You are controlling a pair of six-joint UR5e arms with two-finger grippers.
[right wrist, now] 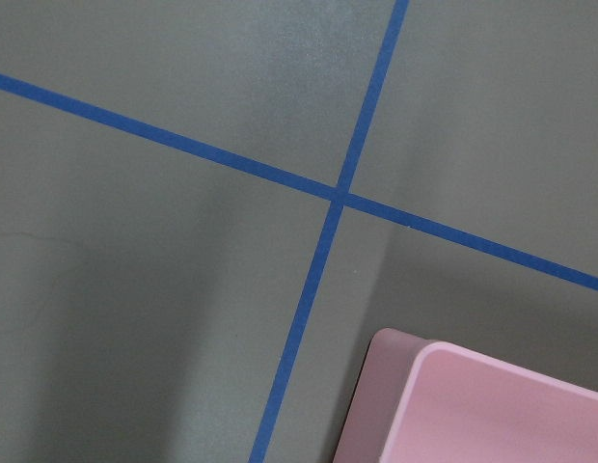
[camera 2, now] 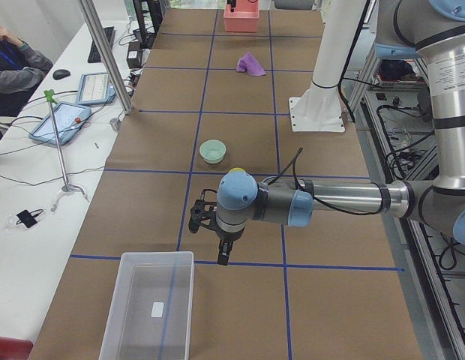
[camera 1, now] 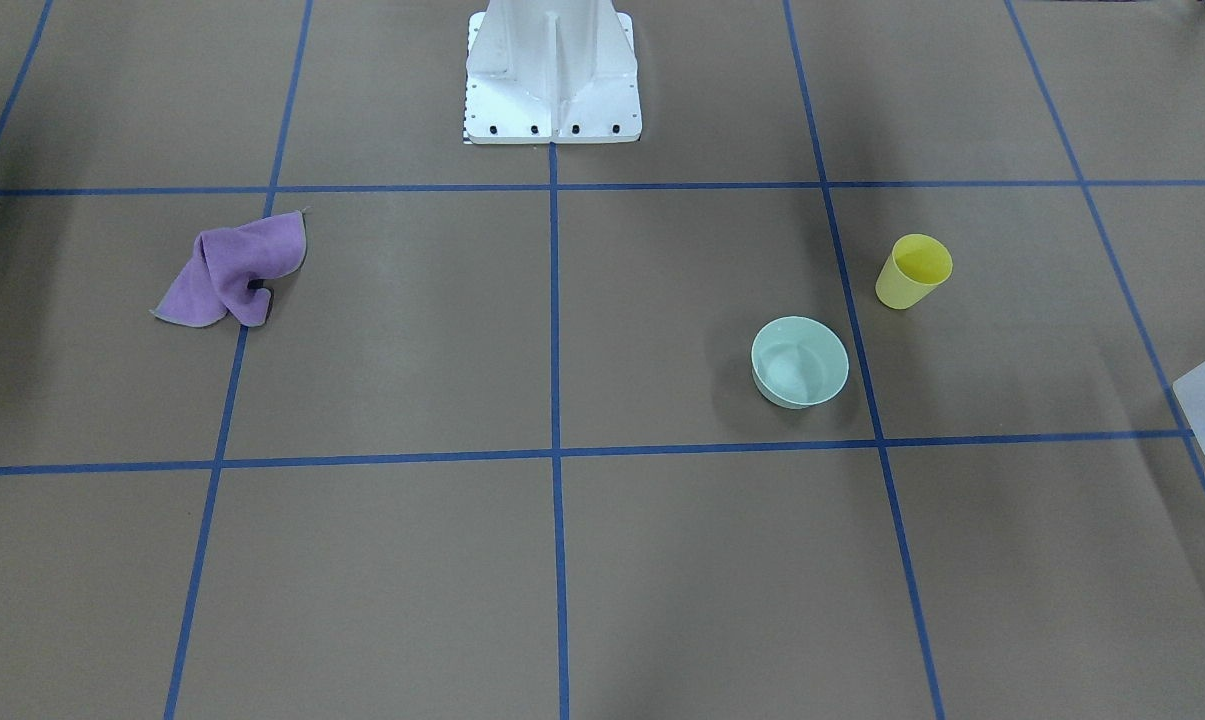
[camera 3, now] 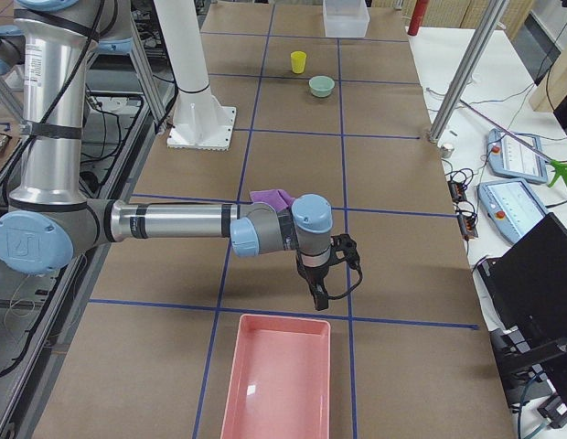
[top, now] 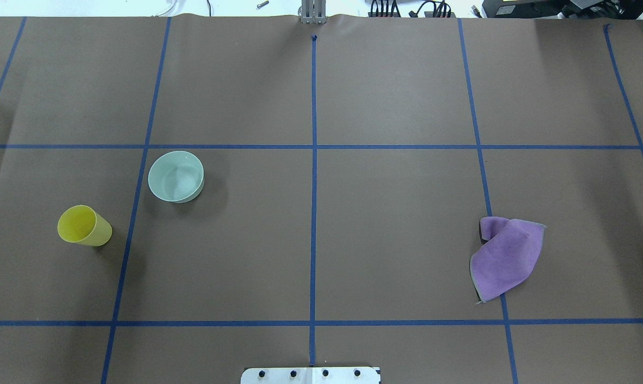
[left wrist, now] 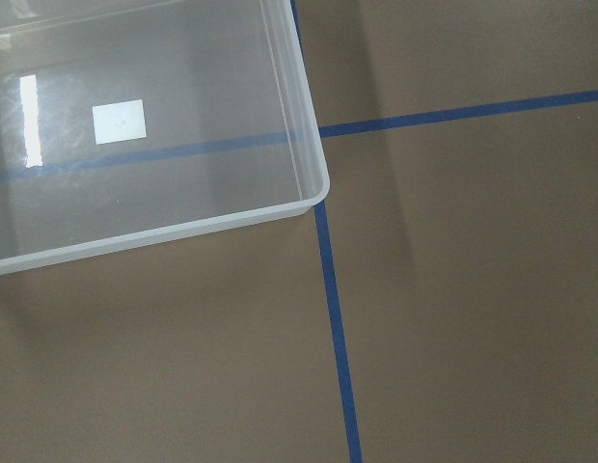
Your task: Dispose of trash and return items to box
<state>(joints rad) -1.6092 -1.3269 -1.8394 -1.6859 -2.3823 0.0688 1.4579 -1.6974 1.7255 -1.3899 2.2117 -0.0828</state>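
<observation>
Hanging over the table's left end, the left claw (camera 2: 224,255) points down just beside the box (camera 2: 156,256). The box lies flat at that end, with nothing in it but a white label on its floor. The right claw (camera 3: 318,294) hangs likewise at the opposite end, just short of a pink tray (camera 3: 282,318). Only the side views show either claw, so I cannot tell whether they are open or closed; neither visibly carries anything. Each arm seems parked by its own bin, leaving the middle free for reaching.

The yellow cup (top: 84,226) and pale green bowl (top: 175,176) stand upright and apart on the left half, nearest the box. They likely fall to the left arm as items to return. The crumpled purple cloth (top: 505,256) lies on the right half, toward the tray end. The dark patch under its fold is only shadow. Judging by the empty box, no item is yet put away.
</observation>
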